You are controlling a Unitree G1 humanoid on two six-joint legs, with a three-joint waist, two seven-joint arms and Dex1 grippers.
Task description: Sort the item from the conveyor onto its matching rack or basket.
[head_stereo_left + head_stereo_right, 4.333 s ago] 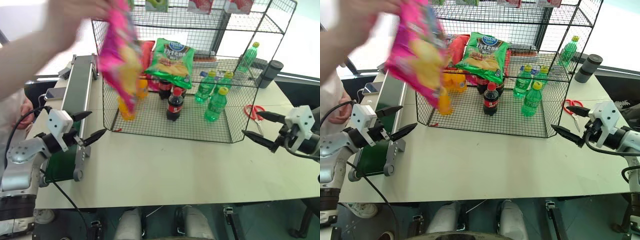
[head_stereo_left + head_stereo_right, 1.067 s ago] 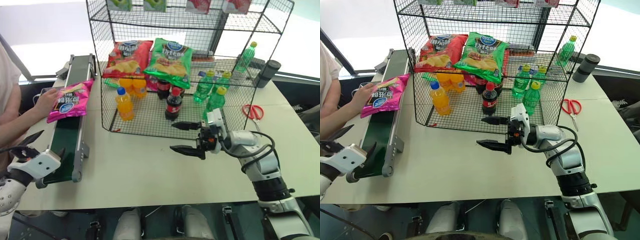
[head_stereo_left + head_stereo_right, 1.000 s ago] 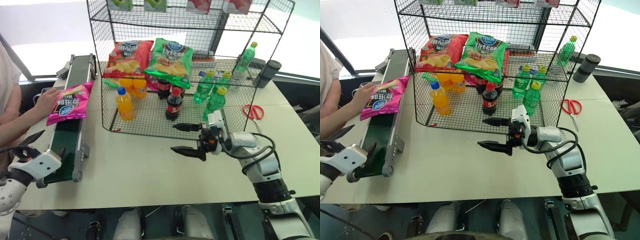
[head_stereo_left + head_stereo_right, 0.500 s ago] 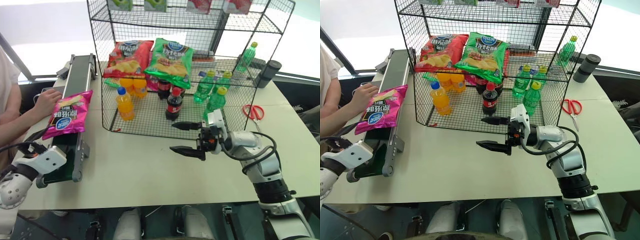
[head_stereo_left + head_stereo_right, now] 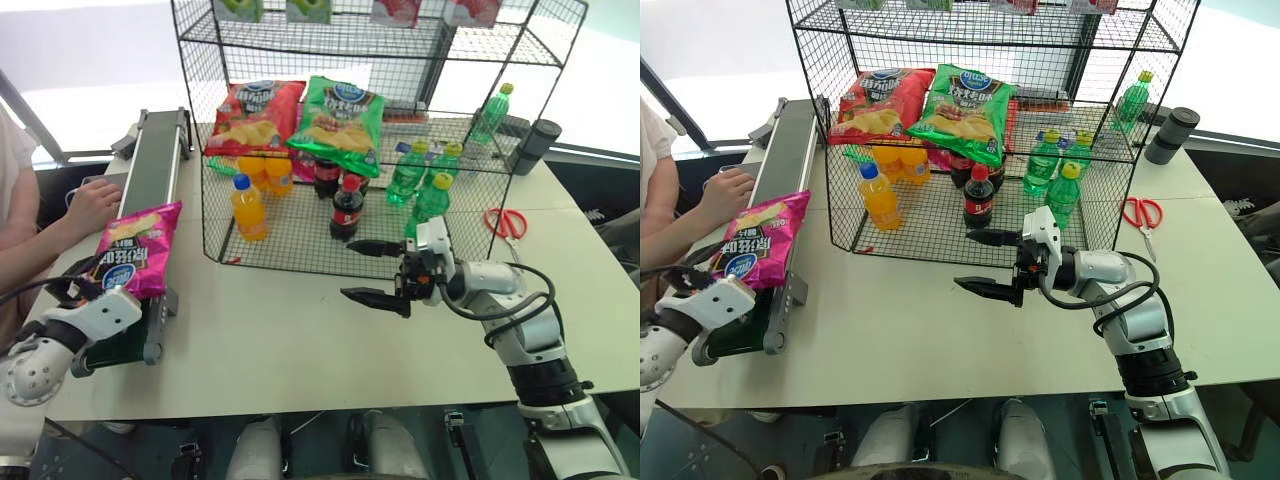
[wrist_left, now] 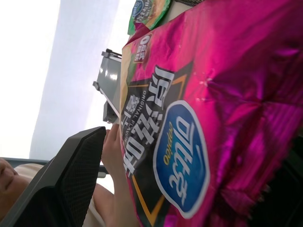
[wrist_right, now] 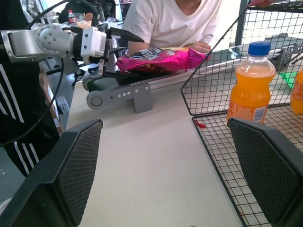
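The item, a magenta-pink chip bag (image 5: 135, 255) with a blue logo, lies on the near end of the conveyor (image 5: 160, 170), a dark green belt along the table's left side. My left gripper (image 5: 105, 290) is open at the belt's near end, and the bag's near edge sits between its spread fingers (image 6: 66, 179). The black wire rack (image 5: 330, 35) stands at the middle back of the table. In front of the rack, over the bare table, my right gripper (image 5: 368, 270) is open and holds nothing, pointing left toward the belt.
A person's hand (image 5: 95, 205) rests beside the belt at the left. The rack holds a red chip bag (image 5: 250, 115), a green chip bag (image 5: 340, 115), an orange bottle (image 5: 248, 210), a cola bottle (image 5: 347, 210) and green bottles (image 5: 425, 190). Red scissors (image 5: 505, 222) and a dark cup (image 5: 535, 147) lie to the right.
The person's hand let go of the pink bag, which rode down the belt to my left gripper. The left gripper edged forward around its near edge. The right arm moved in front of the rack.
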